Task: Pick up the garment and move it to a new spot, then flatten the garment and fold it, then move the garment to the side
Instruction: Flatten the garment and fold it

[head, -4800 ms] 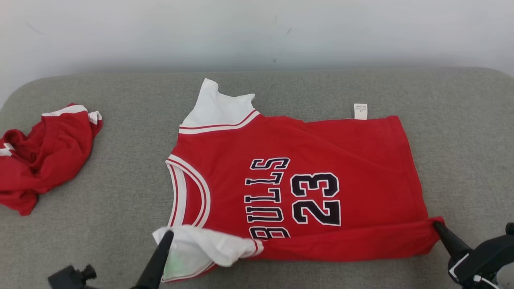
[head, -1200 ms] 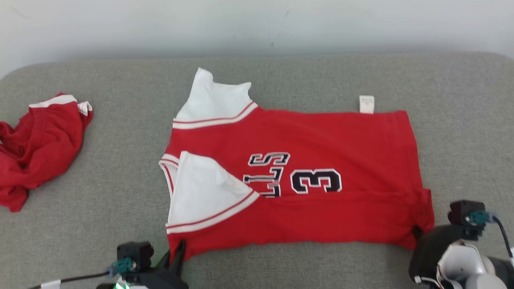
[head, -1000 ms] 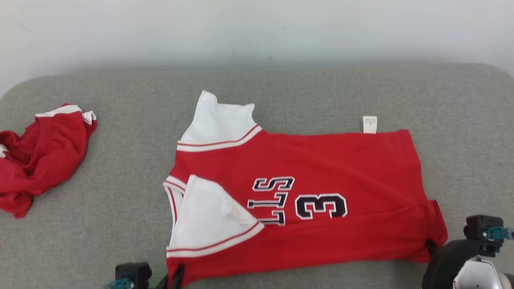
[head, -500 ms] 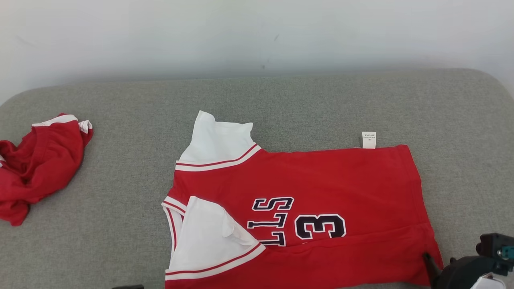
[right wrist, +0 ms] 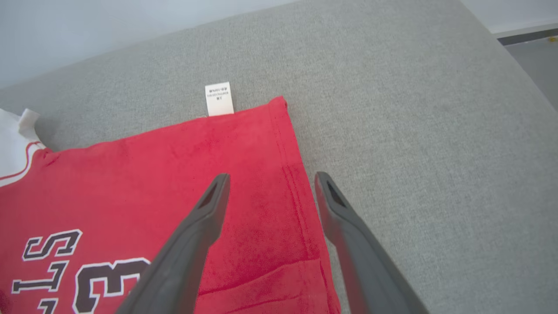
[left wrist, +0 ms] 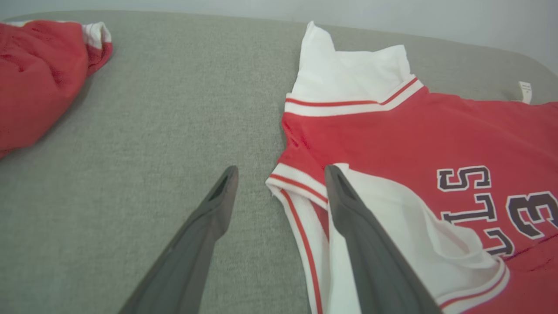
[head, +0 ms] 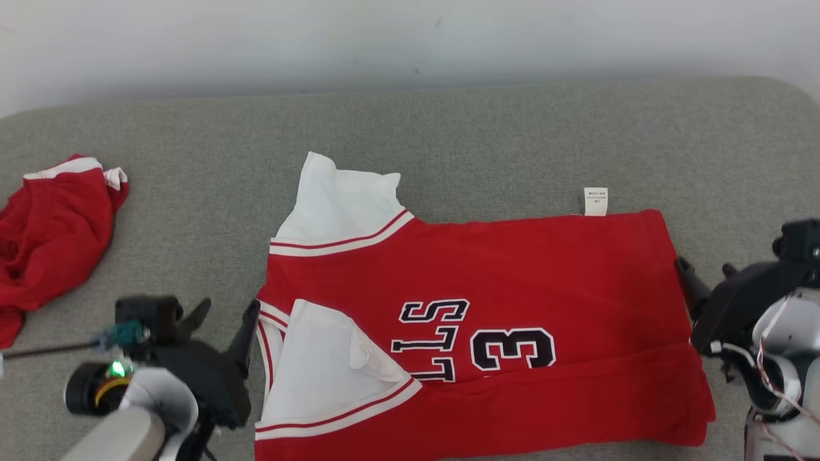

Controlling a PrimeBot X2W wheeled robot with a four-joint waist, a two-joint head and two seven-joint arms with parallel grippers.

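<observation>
The garment (head: 512, 269) is a red jersey with white sleeves, lying flat on the grey padded surface (head: 192, 160). Its near long edge is folded over the print, and the near white sleeve (head: 327, 365) lies on the chest. My left gripper (head: 224, 317) stands open just left of the collar. In the left wrist view the left gripper (left wrist: 281, 174) straddles the collar edge (left wrist: 296, 174) with nothing held. My right gripper (head: 705, 272) is open beside the hem. In the right wrist view the right gripper (right wrist: 271, 179) hangs over the hem (right wrist: 287, 165), empty.
A second red garment (head: 51, 237) lies crumpled at the far left, also seen as a red heap (left wrist: 35, 78). A white care label (head: 595, 201) sticks out at the jersey's far edge. The surface drops off to the floor (right wrist: 532, 56) at the right. A pale wall rises behind.
Both grippers have opened and let go of the jersey's near folded edge. They have come up beside it, left at the collar, right at the hem. The head camera has shifted.
</observation>
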